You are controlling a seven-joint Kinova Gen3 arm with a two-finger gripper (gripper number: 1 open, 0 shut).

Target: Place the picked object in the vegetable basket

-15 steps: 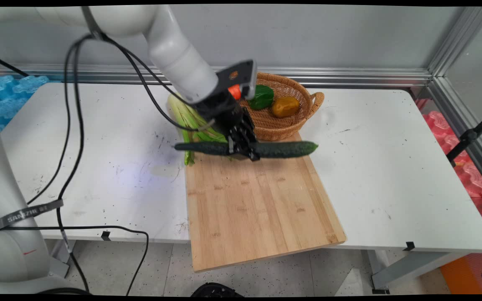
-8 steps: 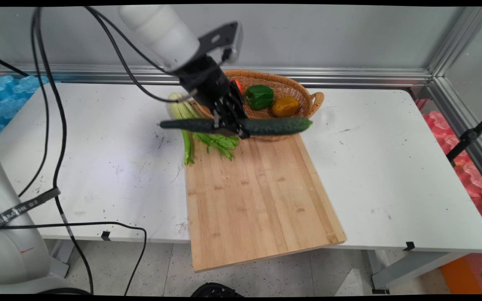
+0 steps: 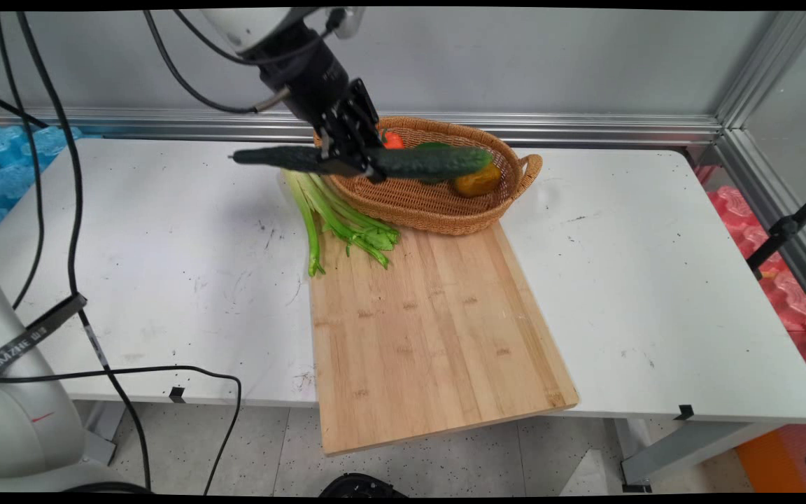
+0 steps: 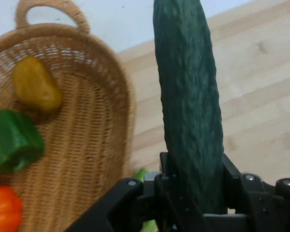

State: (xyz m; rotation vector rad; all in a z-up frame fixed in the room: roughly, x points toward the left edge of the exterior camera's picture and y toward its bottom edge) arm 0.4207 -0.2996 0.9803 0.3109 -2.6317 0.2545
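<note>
Since the earlier frames the gripper (image 3: 355, 155) has risen from just above the cutting board (image 3: 431, 329) and carried the cucumber (image 3: 375, 159) toward the far side, so that it now hangs level in the air over the near rim of the basket (image 3: 438, 203).

From the main view, the one cucumber is long, dark green and slightly bumpy, lying left to right, with the jaws clenched round its middle; its right end hides most of the green pepper. One wicker basket with a loop handle on its right stands at the far end of the board and holds a yellow pepper (image 3: 476, 182) and an orange-red vegetable (image 3: 392, 140), partly seen behind the gripper. One bunch of celery (image 3: 336, 217) lies left of the basket, its tips on the board's far left corner. All rest on the white table (image 3: 655, 280).

From the hand view, the cucumber (image 4: 188, 96) runs straight up between the fingers (image 4: 229, 169), over the board (image 4: 261, 96). The basket (image 4: 82, 140) holds three things: one yellow pepper (image 4: 36, 84), one green pepper (image 4: 12, 140), one orange-red vegetable (image 4: 4, 208).
</note>
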